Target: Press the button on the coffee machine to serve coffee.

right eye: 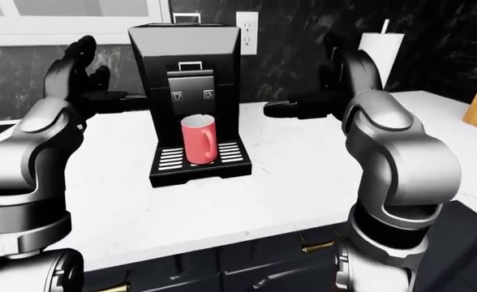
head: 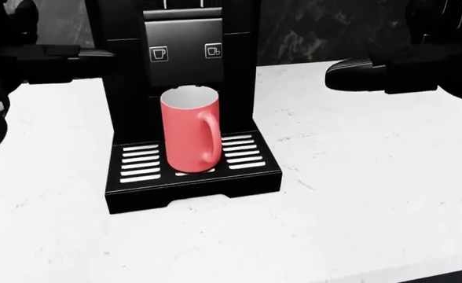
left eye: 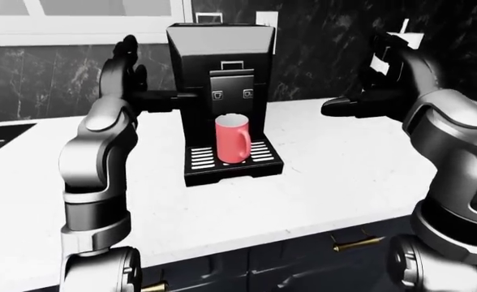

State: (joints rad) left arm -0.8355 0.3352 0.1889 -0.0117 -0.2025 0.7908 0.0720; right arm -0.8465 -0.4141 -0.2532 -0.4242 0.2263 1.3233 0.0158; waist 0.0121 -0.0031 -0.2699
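The coffee machine [left eye: 219, 91] stands on the white counter [left eye: 336, 170], between the two raised hands. Its two small buttons [head: 159, 54] sit side by side on the dark panel above the red mug [head: 190, 131], which stands upright on the slatted drip tray [head: 239, 154] under the spout.

The left hand [left eye: 129, 76] is just to the left of the machine, at about button height; its fingers are spread apart and point upward, with one dark finger [left eye: 159, 95] reaching sideways to the machine's left side, though whether it touches cannot be told. It grips nothing.

The right hand [right eye: 336, 85] is held off to the right of the machine, well apart from it, also open, one finger [right eye: 291, 109] pointing left toward the machine. Both forearms rise steeply from bent elbows.
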